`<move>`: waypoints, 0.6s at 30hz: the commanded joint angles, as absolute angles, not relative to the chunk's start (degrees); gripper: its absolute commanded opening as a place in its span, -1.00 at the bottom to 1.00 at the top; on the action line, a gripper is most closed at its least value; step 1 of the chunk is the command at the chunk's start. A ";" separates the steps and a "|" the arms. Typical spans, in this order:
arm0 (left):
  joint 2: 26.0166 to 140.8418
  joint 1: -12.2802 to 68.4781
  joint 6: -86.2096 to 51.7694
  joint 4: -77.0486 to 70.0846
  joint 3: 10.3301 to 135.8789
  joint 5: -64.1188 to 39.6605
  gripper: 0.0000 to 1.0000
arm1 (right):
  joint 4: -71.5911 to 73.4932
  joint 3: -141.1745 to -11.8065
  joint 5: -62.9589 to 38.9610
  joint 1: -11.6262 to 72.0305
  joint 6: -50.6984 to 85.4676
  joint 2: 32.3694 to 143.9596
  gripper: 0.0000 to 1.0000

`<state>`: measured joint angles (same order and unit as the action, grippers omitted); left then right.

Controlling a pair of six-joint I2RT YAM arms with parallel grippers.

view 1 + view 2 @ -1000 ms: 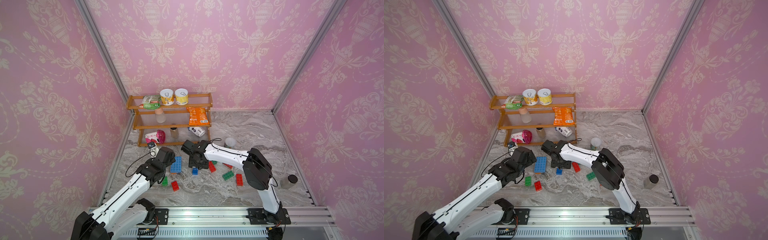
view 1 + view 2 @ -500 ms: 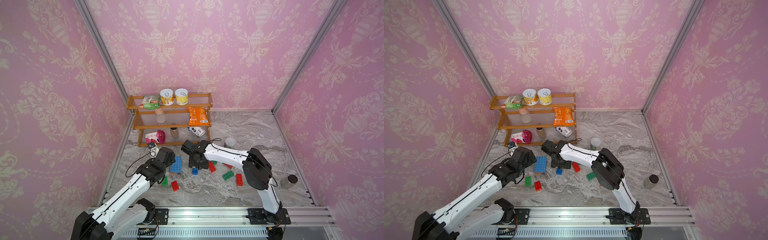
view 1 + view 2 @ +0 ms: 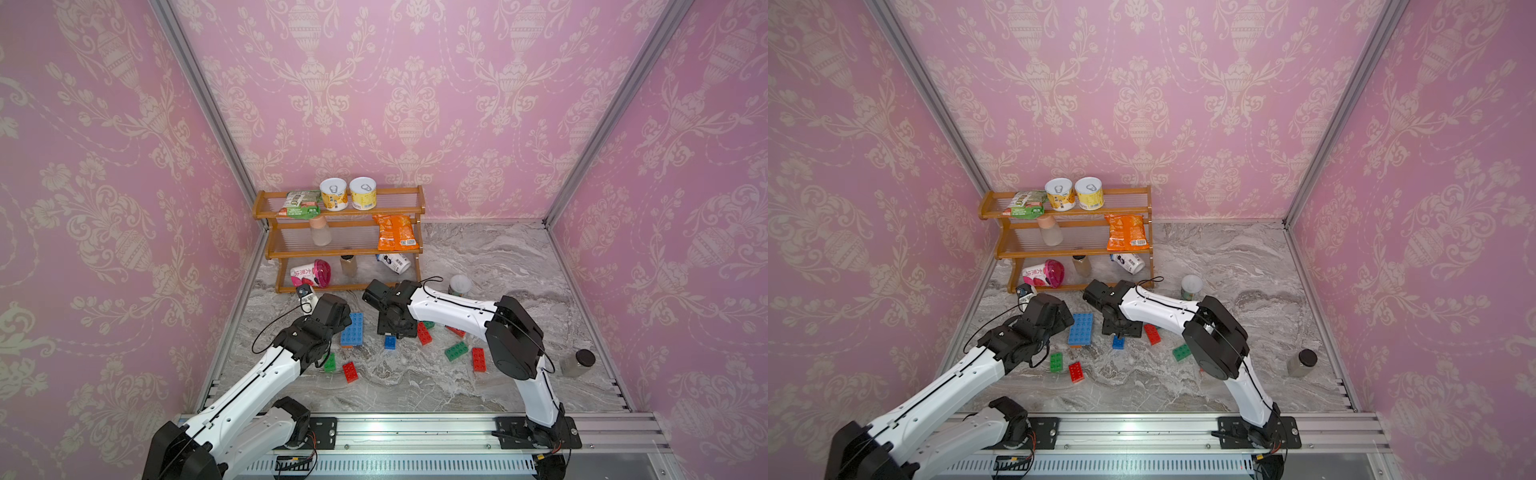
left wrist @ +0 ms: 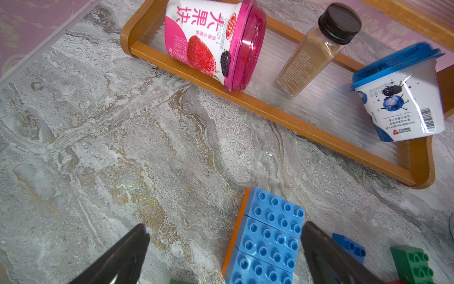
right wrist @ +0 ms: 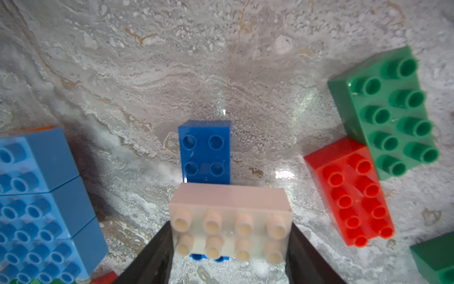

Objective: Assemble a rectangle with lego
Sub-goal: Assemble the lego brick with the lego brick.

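nothing visibly moved over the last second, both arms sat where they were. nearest the rail, a loose red brick point(image 3: 350, 371) and green brick point(image 3: 329, 361) lay on the marble table point(image 3: 415, 386), with more red and green ones off to the right. a step farther, the right gripper point(image 5: 229, 233) was clamped on the pale brick point(image 5: 231, 204), fingers on its two short ends, studs facing the wrist camera. a bit of blue showed under it, couldn't tell what. the small blue brick point(image 5: 205, 152) sat just beside it, apart. left of that lay the blue slab point(image 3: 352, 329), three light-blue bricks side by side on an orange base, the part-built rectangle by my read. the left gripper point(image 4: 224, 228) hung at the slab's left side with its jaws wide apart, holding nothing, slab showing between its fingers in the wrist view. far back stood the wooden rack point(image 3: 345, 249) with cups and cans, not involved. handling guess: bricks light, rigid, smooth-walled so a bit slippery. grip the flat side walls or ends, never the studs, keep level, press straight down to seat. a skewed fit would likely jam.
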<state>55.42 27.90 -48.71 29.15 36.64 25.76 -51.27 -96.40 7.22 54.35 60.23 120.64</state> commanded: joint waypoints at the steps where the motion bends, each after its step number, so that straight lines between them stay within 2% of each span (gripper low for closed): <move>1: 55.78 27.51 -47.21 28.71 36.68 25.09 0.99 | -51.19 -94.13 7.53 53.70 62.01 121.74 -0.50; 11: 55.88 27.42 -47.37 28.69 36.64 24.87 0.98 | -51.15 -93.18 7.19 53.74 61.86 122.16 -0.53; 18: 55.89 27.37 -47.55 28.71 36.48 24.88 0.99 | -52.59 -92.17 10.06 54.13 60.35 121.56 -0.65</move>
